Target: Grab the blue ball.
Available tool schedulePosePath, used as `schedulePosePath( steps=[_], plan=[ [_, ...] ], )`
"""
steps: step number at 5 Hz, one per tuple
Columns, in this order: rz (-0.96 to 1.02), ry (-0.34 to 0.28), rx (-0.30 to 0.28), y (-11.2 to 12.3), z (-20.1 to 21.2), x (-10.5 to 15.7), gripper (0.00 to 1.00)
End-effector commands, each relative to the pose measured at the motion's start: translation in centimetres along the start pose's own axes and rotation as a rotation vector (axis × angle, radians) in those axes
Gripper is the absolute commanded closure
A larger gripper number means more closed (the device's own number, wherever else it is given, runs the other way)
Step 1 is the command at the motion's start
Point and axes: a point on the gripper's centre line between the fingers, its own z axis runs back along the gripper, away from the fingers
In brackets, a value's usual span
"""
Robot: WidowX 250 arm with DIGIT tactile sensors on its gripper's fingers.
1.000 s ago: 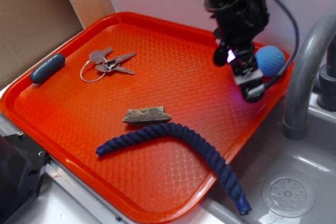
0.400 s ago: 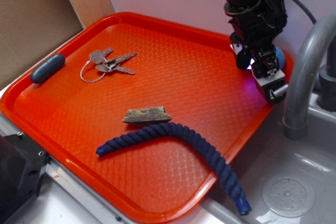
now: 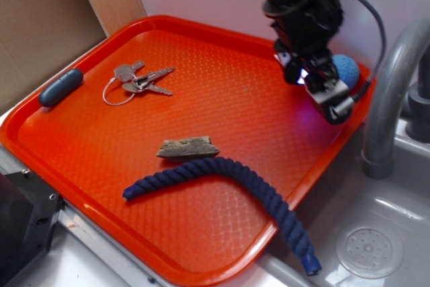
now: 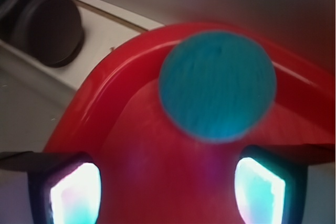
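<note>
The blue ball point(image 3: 349, 67) is a small light-blue sphere in the far right corner of the orange tray point(image 3: 222, 105), against its rim. In the exterior view my gripper point(image 3: 316, 92) hangs just left of it and in front of it, hiding its left side. The wrist view shows the blue ball point(image 4: 218, 85) ahead of the jaws, beyond the fingertips point(image 4: 76, 195). My gripper point(image 4: 168, 192) is open, with only bare tray floor between the two lit fingers.
On the tray lie a key bunch point(image 3: 138, 80), a dark oblong capsule point(image 3: 60, 87), a piece of wood point(image 3: 188, 147) and a navy rope point(image 3: 228, 178) hanging over the front right rim. A grey faucet point(image 3: 393, 92) and sink drain point(image 3: 368, 250) are to the right.
The gripper swung right over the ball, covering most of it, then came back left and slightly up. More of the ball shows again.
</note>
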Motion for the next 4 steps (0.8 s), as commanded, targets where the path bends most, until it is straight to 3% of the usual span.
schedulePosePath(
  steps=[1, 4],
  plan=[
    [0.087, -0.203, -0.090, 0.4, 3.0, 0.1, 0.00],
    [0.131, -0.215, -0.013, 2.4, 2.9, 1.6, 0.00]
  ],
)
